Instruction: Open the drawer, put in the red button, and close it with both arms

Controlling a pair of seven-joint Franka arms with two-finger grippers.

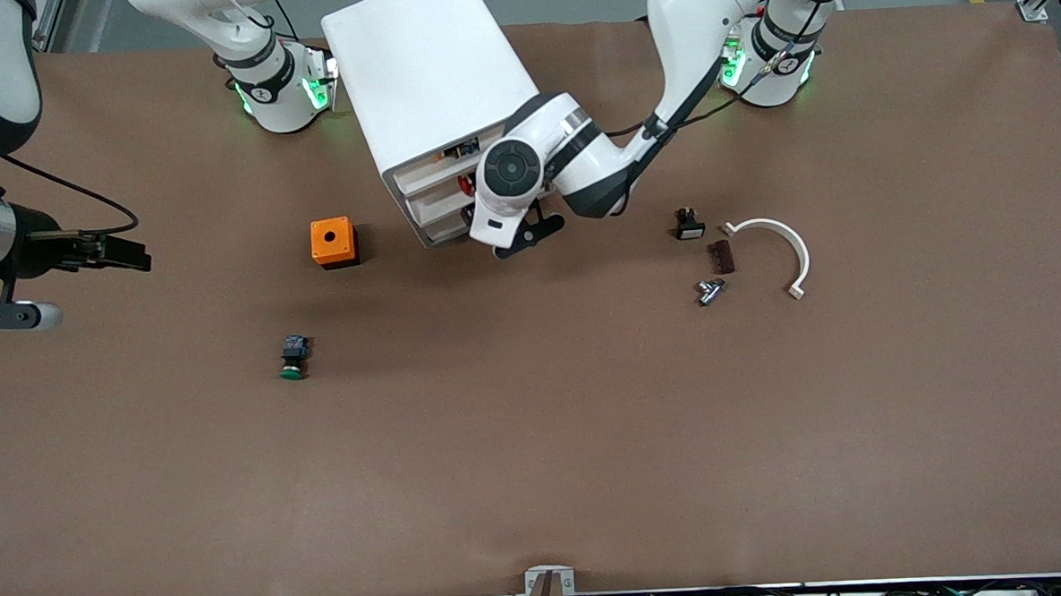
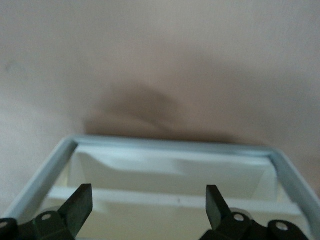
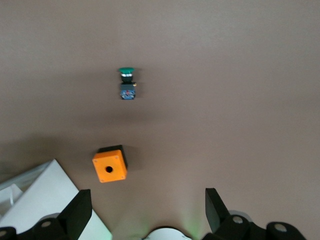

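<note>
The white cabinet (image 1: 431, 78) stands between the arms' bases, its stacked drawers facing the front camera. A small red thing (image 1: 466, 184), probably the red button, shows in a drawer at the cabinet's front. My left gripper (image 1: 493, 221) is at the drawers, mostly hidden under its wrist. In the left wrist view it (image 2: 148, 192) is open and empty in front of the cabinet's white drawers (image 2: 170, 145); no button shows there. My right gripper (image 1: 139, 254) is open and empty, in the air at the right arm's end of the table, and it also shows in the right wrist view (image 3: 148, 197).
An orange box (image 1: 333, 242) sits beside the cabinet, with a green-capped switch (image 1: 293, 355) nearer the front camera. Toward the left arm's end lie a small black switch (image 1: 689, 226), a brown block (image 1: 722, 256), a metal piece (image 1: 709, 290) and a white curved clip (image 1: 774, 247).
</note>
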